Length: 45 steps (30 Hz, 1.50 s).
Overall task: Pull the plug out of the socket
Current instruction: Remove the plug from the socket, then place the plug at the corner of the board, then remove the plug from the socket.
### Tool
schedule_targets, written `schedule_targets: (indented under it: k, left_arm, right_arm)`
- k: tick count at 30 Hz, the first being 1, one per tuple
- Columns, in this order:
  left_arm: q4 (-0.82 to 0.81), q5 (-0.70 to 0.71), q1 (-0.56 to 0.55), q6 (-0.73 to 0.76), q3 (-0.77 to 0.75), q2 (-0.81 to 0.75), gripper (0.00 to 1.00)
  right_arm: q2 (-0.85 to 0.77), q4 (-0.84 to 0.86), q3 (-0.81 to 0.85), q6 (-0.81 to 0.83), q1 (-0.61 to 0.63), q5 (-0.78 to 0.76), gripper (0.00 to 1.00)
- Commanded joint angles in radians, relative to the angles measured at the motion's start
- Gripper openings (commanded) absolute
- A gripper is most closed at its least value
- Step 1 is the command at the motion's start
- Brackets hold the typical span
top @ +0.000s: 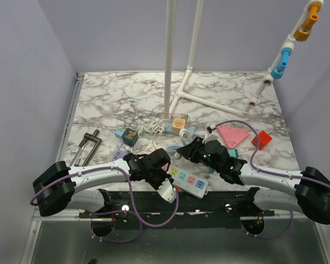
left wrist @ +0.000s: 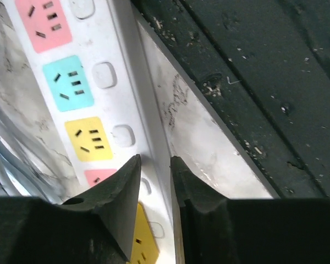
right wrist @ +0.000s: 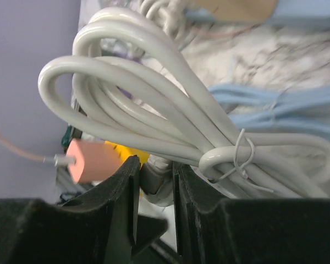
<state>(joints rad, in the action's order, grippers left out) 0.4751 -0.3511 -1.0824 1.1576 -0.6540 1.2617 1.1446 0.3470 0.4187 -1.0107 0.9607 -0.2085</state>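
A white power strip (top: 190, 180) with coloured sockets lies near the table's front edge. My left gripper (top: 166, 184) is partly open at the strip's long white edge (left wrist: 154, 137), next to the yellow socket (left wrist: 89, 138). My right gripper (top: 182, 151) is raised behind the strip. In the right wrist view its fingers (right wrist: 121, 192) are shut on a grey-white plug (right wrist: 157, 179) below a tied bundle of grey cable (right wrist: 154, 104). An orange-pink plug (right wrist: 91, 160) and a yellow socket face (right wrist: 126, 151) show just left of it.
A pink triangle (top: 232, 135) and a red block (top: 260, 139) lie to the right. A green cube (top: 130, 136), an orange block (top: 179, 122) and loose cables lie behind the strip. A black clamp (top: 87, 146) lies left. A white pipe frame (top: 179, 93) stands behind.
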Motion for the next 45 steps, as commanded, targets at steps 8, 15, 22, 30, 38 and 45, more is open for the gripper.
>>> schedule_targets:
  k: [8,15,22,30,38,45]
  left_arm:
    - [0.194,0.009,-0.008,-0.139,-0.061,-0.187,0.64]
    - [0.316,0.019,0.015,-0.241,-0.135,-0.373,0.74]
    - [0.365,-0.017,0.24,-0.305,-0.114,-0.465,0.75]
    - [0.361,-0.087,0.403,-0.206,0.006,-0.52,0.75]
    - [0.303,-0.135,0.419,-0.067,0.124,-0.565,0.75]
    - [0.217,-0.207,0.45,-0.026,0.177,-0.603,0.75]
  right_arm:
    - [0.227,-0.146,0.138,0.108,-0.137,0.027,0.24]
    - [0.087,-0.273,0.16,0.156,-0.135,-0.004,0.85]
    - [-0.049,-0.427,0.243,0.25,-0.05,-0.013,0.91]
    - [0.083,-0.434,0.346,0.452,0.201,-0.074,0.93]
    - [0.107,-0.051,0.182,0.679,0.217,-0.035,1.0]
    - [0.209,0.117,0.176,0.865,0.217,0.092,1.0]
